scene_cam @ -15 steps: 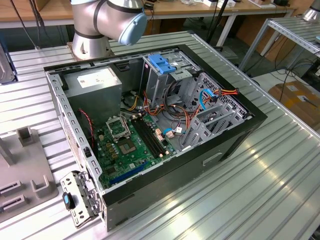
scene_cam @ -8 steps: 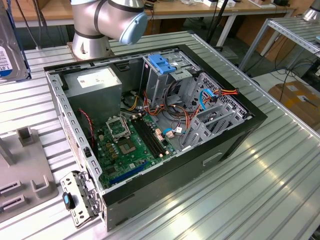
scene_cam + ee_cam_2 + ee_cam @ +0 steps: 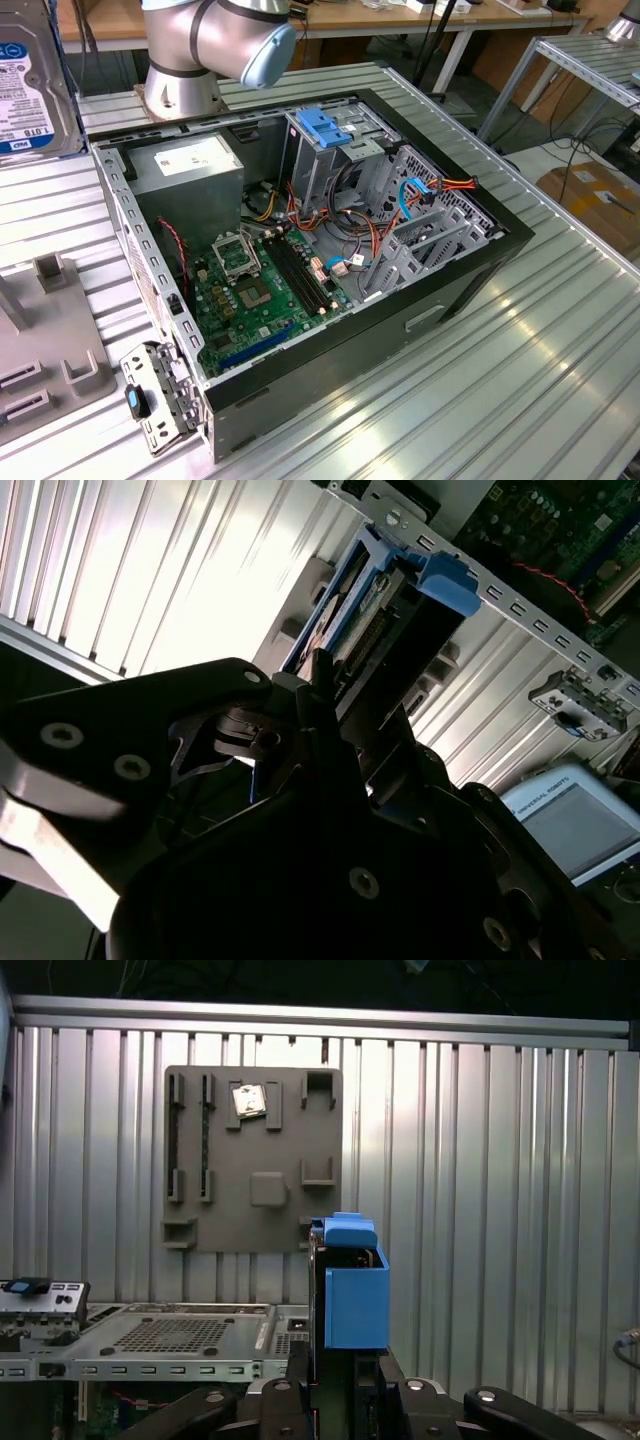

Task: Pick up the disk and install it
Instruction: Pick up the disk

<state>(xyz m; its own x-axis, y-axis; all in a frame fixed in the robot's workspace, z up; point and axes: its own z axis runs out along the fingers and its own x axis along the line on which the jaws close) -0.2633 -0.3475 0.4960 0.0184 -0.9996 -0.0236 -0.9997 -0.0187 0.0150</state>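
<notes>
The disk (image 3: 30, 85), silver-grey with a white-and-blue label, hangs raised at the exterior view's left edge, label facing the camera. In the first wrist view its blue carrier (image 3: 352, 1300) stands edge-on, clamped in the gripper (image 3: 335, 1365).

A: Exterior view, from where?
B: From high up, off the arm. Looks down at a slant on the open computer case (image 3: 450, 285) and the ribbed table (image 3: 540, 380), quite near, with the arm base (image 3: 185, 70) behind.
A: And the first wrist view?
B: Sits right behind the gripper (image 3: 345, 1375). Faces along the held disk (image 3: 355, 1305) toward the grey fixture plate (image 3: 255, 1155), farther off.
A: Second wrist view?
B: Also close against the gripper, tilted, looking past the disk to the table.
A: Shared parts?
B: Rear bracket with a blue tab (image 3: 145, 400), in all three; fixture plate in exterior and first wrist views.
</notes>
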